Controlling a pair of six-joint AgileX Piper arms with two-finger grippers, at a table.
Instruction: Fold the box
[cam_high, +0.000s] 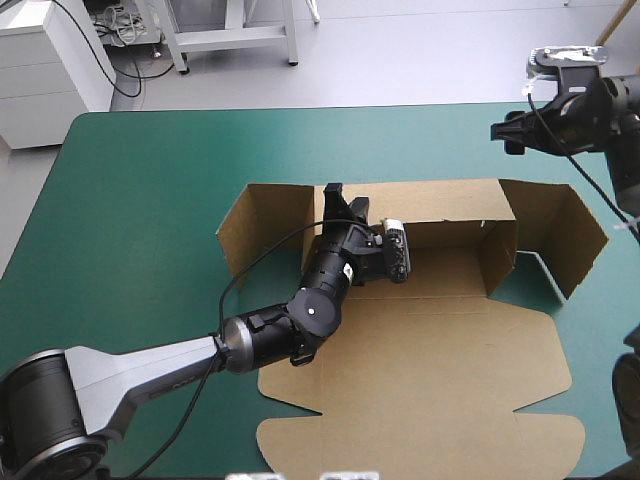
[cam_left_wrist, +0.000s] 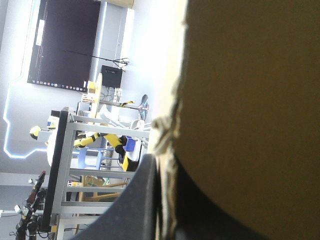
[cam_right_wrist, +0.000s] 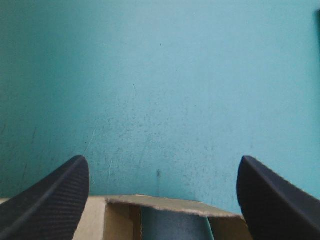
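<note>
The teal-green cover (cam_high: 140, 200) fills the high view, and the brown box (cam_high: 420, 350) lies at the centre and lower right of the frame. Folding looks partly done: the rear wall (cam_high: 450, 205), the left side flap (cam_high: 262, 228) and the right side flap (cam_high: 560, 235) stand raised. The wide front panel (cam_high: 420, 400) lies flat toward the bottom, and tucking appears left to do. The left gripper (cam_high: 338, 203) pinches the rear wall's top edge, left of centre. The right gripper (cam_high: 507, 133) hangs at upper right, fingers spread wide, holding nothing.
</note>
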